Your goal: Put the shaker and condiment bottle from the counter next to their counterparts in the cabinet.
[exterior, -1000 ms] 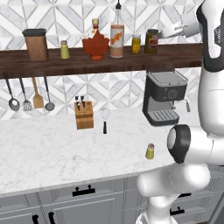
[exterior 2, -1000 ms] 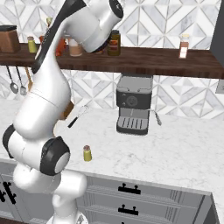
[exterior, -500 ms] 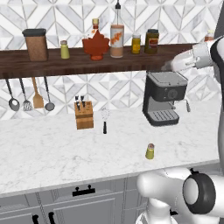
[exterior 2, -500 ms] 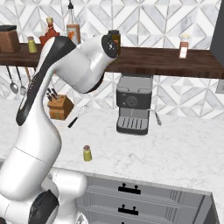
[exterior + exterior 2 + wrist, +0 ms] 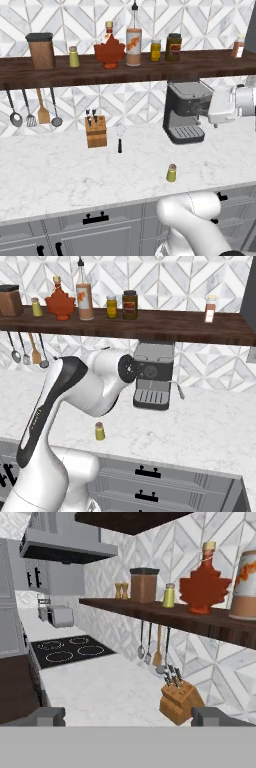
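Arm base: we see our white arm rise from the lower right of the left base view and the lower left of the right base view.
Upper arm: in the right base view it arches up and over to the right, its dark elbow joint at mid-height.
Wrist: in the left base view our white wrist reaches in level from the right edge.
Tool [image 5: 128,716]: in the hand view, both dark fingertips [image 5: 46,716] stand far apart with nothing between them.
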Controlling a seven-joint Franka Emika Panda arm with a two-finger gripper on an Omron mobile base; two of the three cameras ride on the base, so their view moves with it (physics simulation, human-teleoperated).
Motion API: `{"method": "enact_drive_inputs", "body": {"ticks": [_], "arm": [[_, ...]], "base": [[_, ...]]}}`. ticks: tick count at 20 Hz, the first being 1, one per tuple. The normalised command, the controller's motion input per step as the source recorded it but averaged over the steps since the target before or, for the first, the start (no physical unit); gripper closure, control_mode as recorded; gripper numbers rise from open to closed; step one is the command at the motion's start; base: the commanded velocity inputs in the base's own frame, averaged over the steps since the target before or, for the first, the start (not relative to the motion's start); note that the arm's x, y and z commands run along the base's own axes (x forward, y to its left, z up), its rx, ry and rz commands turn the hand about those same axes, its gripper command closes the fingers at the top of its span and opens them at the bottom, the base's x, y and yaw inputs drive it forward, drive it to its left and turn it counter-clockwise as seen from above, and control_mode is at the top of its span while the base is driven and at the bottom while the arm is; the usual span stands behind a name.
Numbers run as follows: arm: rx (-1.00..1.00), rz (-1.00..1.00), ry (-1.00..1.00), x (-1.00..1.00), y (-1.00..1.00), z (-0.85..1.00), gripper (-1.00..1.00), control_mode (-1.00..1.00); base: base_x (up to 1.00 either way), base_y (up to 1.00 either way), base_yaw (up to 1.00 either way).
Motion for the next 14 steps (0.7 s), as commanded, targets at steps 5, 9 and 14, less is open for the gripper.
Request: {"method": "enact_drive_inputs", "body": {"ticks": [5, 9, 14], "arm": [[0.00, 0.00, -0.06, -0.46, -0.16, -0.46, -1.00, -1.00], [-0.04, 0.00, 0.00, -0.11, 0.00, -0.50, -1.00, -1.00], [-0.01, 0.00, 0.00, 0.00, -0.07, -0.46, -1.00, -1.00]], "base": [[0.00, 0.00, 0.00], [0.00, 0.00, 0.00], [0.00, 0.00, 0.00]]}}
